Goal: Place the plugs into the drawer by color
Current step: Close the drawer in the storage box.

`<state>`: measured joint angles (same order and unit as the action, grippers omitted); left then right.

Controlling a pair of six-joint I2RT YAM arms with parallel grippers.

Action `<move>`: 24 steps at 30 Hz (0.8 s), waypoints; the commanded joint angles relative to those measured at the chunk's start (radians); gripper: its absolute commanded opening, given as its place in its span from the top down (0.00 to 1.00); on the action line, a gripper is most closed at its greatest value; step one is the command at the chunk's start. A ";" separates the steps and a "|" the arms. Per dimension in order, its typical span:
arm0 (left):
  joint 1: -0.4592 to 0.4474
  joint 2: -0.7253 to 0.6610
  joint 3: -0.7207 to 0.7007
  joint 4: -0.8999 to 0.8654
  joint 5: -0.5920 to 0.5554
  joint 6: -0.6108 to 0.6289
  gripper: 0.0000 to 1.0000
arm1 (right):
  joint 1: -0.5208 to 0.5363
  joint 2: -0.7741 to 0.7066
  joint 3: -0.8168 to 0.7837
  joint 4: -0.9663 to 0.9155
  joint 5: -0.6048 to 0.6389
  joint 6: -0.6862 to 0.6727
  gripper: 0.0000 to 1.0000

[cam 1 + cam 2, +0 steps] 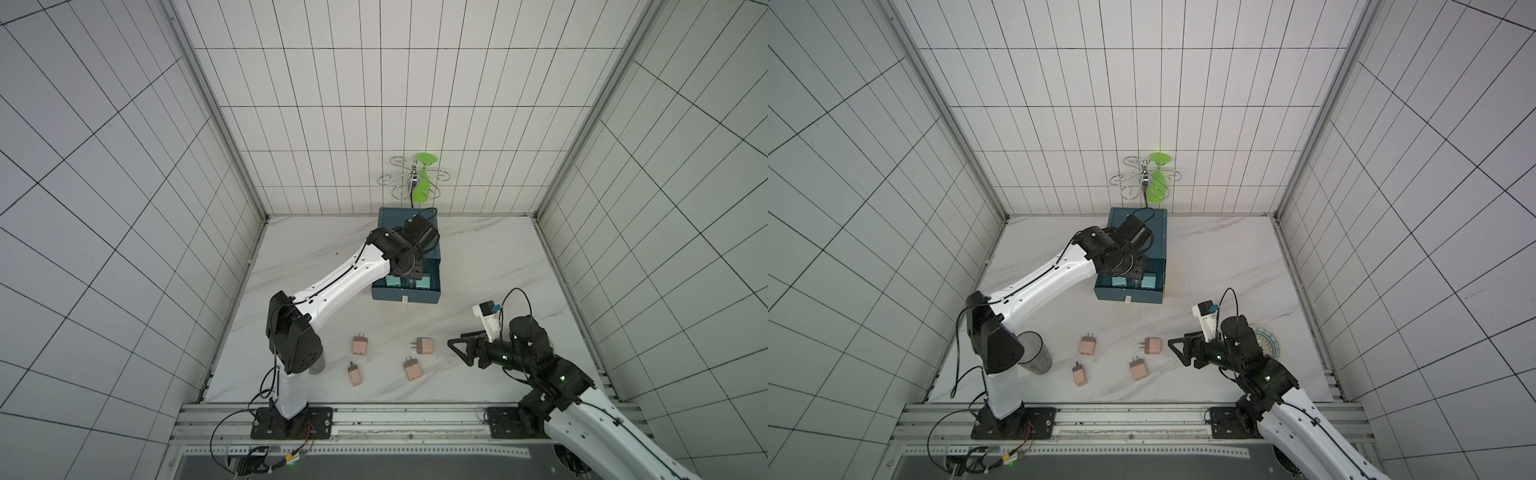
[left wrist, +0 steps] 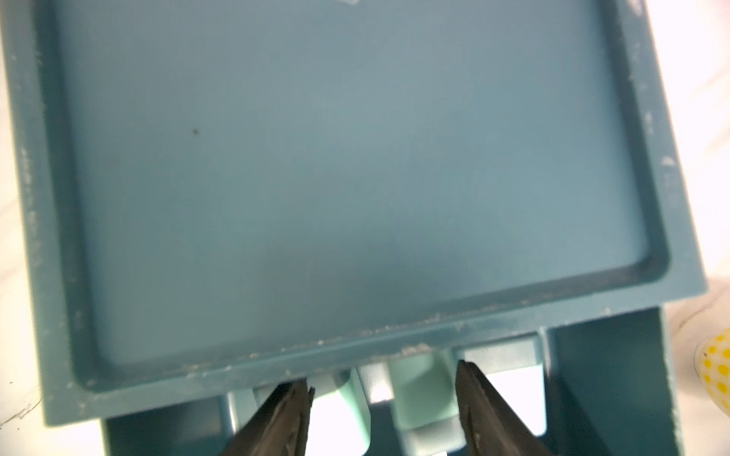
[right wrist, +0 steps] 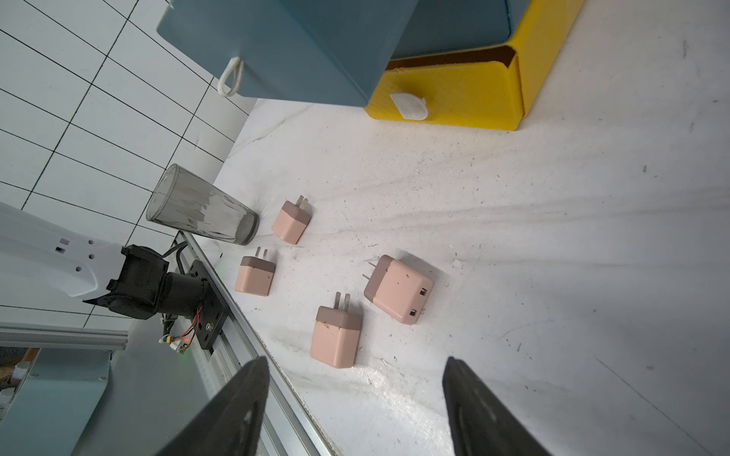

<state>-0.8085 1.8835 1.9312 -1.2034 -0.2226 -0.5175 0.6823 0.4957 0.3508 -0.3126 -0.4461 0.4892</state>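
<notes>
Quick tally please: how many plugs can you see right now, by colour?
Peach-pink plugs, loose on the table: 4
Teal plugs, in the open drawer: 3 showing; the left arm covers part of it
Total: 7 plugs in view

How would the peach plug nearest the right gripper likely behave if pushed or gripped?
That peach plug lies on a flat face, so a push would probably slide it, not roll it. Its hard-looking shell should stay stiff in a grip, though the smooth rounded corners might slip.
</notes>
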 commanded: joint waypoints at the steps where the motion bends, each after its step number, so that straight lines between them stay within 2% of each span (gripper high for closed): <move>1: 0.005 -0.096 0.021 0.000 0.051 -0.004 0.40 | 0.009 0.010 -0.004 -0.008 0.018 -0.009 0.26; 4: 0.006 -0.167 0.028 0.044 0.078 0.016 0.40 | 0.008 0.027 0.026 -0.024 0.009 -0.011 0.26; 7: 0.018 -0.273 -0.055 0.169 0.078 0.026 0.40 | 0.009 0.045 0.073 -0.043 -0.022 0.040 0.27; 10: 0.078 -0.373 -0.202 0.305 0.106 0.006 0.36 | 0.030 0.057 0.117 -0.031 -0.031 0.106 0.28; 13: 0.178 -0.420 -0.308 0.413 0.160 0.015 0.36 | 0.088 0.083 0.187 -0.060 0.063 0.105 0.28; 16: 0.309 -0.391 -0.370 0.544 0.333 0.016 0.43 | 0.135 0.138 0.259 -0.066 0.146 0.094 0.34; 18: 0.363 -0.349 -0.380 0.613 0.435 0.006 0.46 | 0.160 0.187 0.286 -0.031 0.174 0.092 0.35; 19: 0.373 -0.324 -0.368 0.623 0.446 0.023 0.48 | 0.170 0.220 0.303 -0.013 0.176 0.087 0.36; 22: 0.378 -0.250 -0.333 0.605 0.366 0.050 0.48 | 0.193 0.335 0.358 0.014 0.182 0.069 0.38; 24: 0.383 -0.210 -0.320 0.613 0.366 0.059 0.48 | 0.209 0.400 0.386 0.045 0.198 0.058 0.43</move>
<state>-0.4252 1.6524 1.5761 -0.6525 0.1123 -0.4923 0.8680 0.8394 0.6834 -0.3103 -0.2977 0.5659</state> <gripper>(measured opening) 0.520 0.578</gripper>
